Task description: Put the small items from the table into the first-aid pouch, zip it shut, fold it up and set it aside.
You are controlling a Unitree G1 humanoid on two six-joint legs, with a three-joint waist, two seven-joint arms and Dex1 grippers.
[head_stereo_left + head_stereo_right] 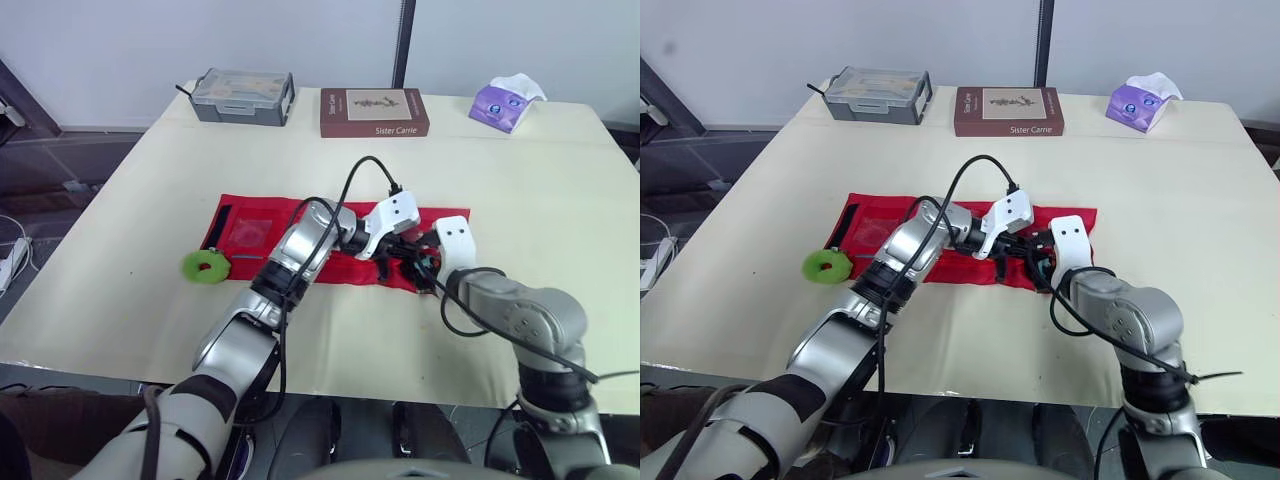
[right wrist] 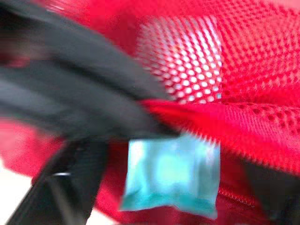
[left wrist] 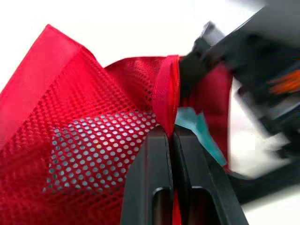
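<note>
The red first-aid pouch [image 1: 260, 235] lies unfolded across the middle of the table. My left gripper [image 3: 171, 133] is shut on the raised edge of its red mesh pocket [image 3: 93, 136] near the pouch's right end. A small teal packet [image 2: 171, 173] sits at the pocket mouth, partly under the mesh edge. My right gripper [image 1: 425, 268] is right beside the left one, and its fingers stand apart on either side of the packet without touching it. A green tape roll [image 1: 207, 266] lies on the table just off the pouch's left end.
Along the far edge stand a grey plastic box [image 1: 243, 96], a brown book [image 1: 373, 112] and a purple tissue pack [image 1: 507, 103]. The cream table [image 1: 130, 190] stretches wide around the pouch. A black cable [image 1: 350, 185] arcs over the left wrist.
</note>
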